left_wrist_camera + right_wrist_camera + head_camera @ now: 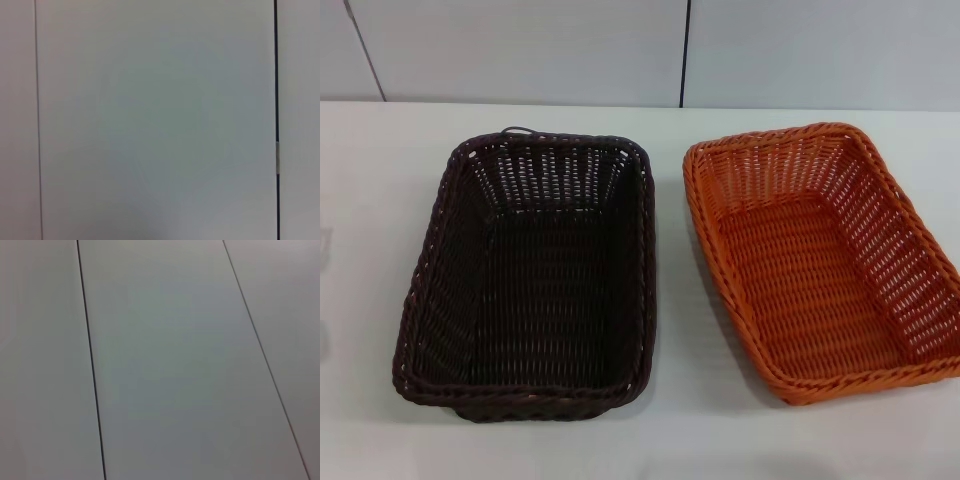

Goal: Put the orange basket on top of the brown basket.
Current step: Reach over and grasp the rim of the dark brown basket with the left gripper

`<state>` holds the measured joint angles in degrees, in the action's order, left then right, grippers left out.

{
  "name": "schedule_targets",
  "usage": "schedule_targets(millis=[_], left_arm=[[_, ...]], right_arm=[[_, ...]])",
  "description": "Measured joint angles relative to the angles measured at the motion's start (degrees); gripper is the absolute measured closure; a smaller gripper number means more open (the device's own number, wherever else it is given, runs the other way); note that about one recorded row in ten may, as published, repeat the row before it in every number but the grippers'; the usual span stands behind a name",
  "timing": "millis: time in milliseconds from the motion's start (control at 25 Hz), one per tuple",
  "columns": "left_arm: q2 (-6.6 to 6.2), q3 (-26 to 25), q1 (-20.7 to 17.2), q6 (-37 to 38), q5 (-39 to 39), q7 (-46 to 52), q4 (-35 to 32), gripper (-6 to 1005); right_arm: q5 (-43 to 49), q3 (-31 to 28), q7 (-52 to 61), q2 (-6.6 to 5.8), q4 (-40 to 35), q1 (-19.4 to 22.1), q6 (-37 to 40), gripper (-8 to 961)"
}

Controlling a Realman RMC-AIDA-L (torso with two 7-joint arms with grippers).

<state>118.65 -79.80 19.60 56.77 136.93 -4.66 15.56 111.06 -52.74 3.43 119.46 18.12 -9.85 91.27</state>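
The orange basket (825, 262) sits on the white table (670, 440) at the right in the head view, upright and empty. The brown basket (530, 275) sits to its left, upright and empty, a small gap between them. Neither gripper shows in any view. Both wrist views show only pale wall panels with dark seams.
A grey panelled wall (620, 50) runs behind the table's far edge. Bare table lies in front of the baskets and at the far left (370, 200).
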Motion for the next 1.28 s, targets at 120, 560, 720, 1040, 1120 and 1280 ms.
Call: schedule_targets(millis=[120, 560, 720, 1040, 1120, 1280], left_arm=[[0.00, 0.0, 0.0, 0.0, 0.0, 0.0, 0.0, 226], [-0.25, 0.4, -0.2, -0.6, 0.0, -0.3, 1.7, 228], [-1.83, 1.4, -0.9, -5.7, 0.5, -1.3, 8.3, 228], [-6.32, -2.6, -5.7, -30.7, 6.1, -7.4, 33.9, 229], [-7.30, -4.9, -8.0, -45.1, 8.6, -7.6, 46.2, 229], [-6.30, -11.9, -9.2, -72.3, 9.4, -10.0, 63.2, 230]], right_arm=[[0.0, 0.0, 0.0, -0.01, 0.0, -0.1, -0.4, 199], [-0.1, 0.0, 0.0, -0.06, 0.0, -0.1, -0.5, 199], [-0.1, 0.0, 0.0, -0.10, -0.1, -0.4, -0.5, 200], [-0.1, 0.0, 0.0, -0.11, -0.4, -0.6, -0.6, 204], [-0.1, 0.0, 0.0, -0.09, -0.6, -0.6, -0.6, 205], [-0.1, 0.0, 0.0, -0.02, -0.8, -0.7, -1.5, 208]])
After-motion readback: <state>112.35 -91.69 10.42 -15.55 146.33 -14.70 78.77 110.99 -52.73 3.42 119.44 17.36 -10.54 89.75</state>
